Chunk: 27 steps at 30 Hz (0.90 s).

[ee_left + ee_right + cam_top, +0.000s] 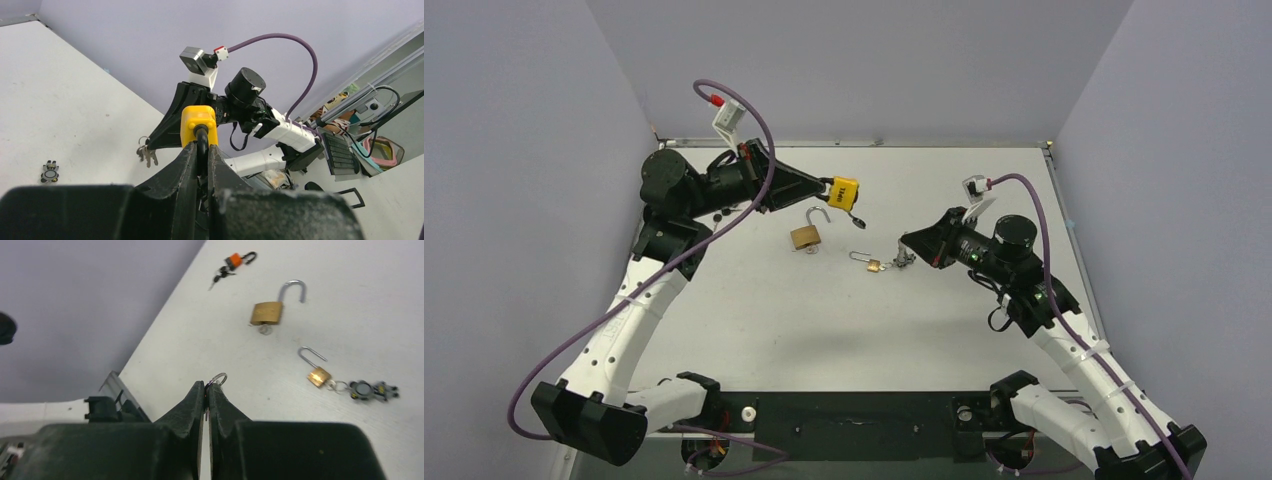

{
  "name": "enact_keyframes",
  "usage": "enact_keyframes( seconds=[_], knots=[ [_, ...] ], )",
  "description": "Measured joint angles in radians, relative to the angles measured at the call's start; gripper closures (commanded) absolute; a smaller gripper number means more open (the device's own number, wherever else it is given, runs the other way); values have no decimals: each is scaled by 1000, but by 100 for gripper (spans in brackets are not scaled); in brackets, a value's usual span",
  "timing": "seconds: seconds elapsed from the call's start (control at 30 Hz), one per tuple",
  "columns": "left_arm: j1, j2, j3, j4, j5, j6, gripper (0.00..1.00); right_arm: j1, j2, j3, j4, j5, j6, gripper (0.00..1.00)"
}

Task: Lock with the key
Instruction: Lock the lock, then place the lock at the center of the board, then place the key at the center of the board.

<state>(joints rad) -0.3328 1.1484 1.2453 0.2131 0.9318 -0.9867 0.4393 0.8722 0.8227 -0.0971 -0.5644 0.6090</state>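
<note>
Holding, left side: left gripper [201, 152] pinched shut on the black shackle of a yellow block-bodied padlock [199, 124], raised off the white table [754, 320].
Holding, right side: right gripper [206, 387] closed tight on a small bunch of metal keys on a wire ring [218, 378], blades dangling below the fingertips in the left wrist view.
Placing, top view: yellow padlock at about 10 o'clock from the key bunch, well apart, grippers facing each other across the table's middle.
Done so far: lock in one grasp, keys in the other; both task pieces picked up, judging by how they sit.
Left to do: single out one key, line it up with the keyhole, insert, turn, pull the shackle open; none of it begun.
Lock state: shackle closed in the top view; keyhole probably on the underside, where a small black-headed piece hangs.
Bystanders: large brass padlock with open steel shackle [267, 312] at 7 o'clock from the yellow one; small brass padlock with open shackle [318, 376] just at 9 o'clock of the keys; orange padlock with keys [232, 261] near the far wall; all lying untouched.
</note>
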Motion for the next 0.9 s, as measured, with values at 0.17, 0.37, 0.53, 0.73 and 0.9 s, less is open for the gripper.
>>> enact_keyframes(
  seconds=[0.17, 0.37, 0.53, 0.73, 0.9],
  knots=[
    [-92, 69, -15, -27, -56, 75, 100, -3, 0, 66, -235, 306, 6, 100],
    [-309, 286, -39, -45, -152, 140, 100, -67, -22, 100, -498, 631, 95, 100],
    [-434, 540, -26, -16, -182, 146, 100, -125, -67, 84, -637, 780, 167, 100],
    [-541, 836, 108, -6, -184, 141, 100, -179, -64, 50, -729, 902, 267, 100],
    [-602, 1016, 265, 67, -168, 101, 100, -214, -11, -10, -795, 959, 361, 100]
  ],
)
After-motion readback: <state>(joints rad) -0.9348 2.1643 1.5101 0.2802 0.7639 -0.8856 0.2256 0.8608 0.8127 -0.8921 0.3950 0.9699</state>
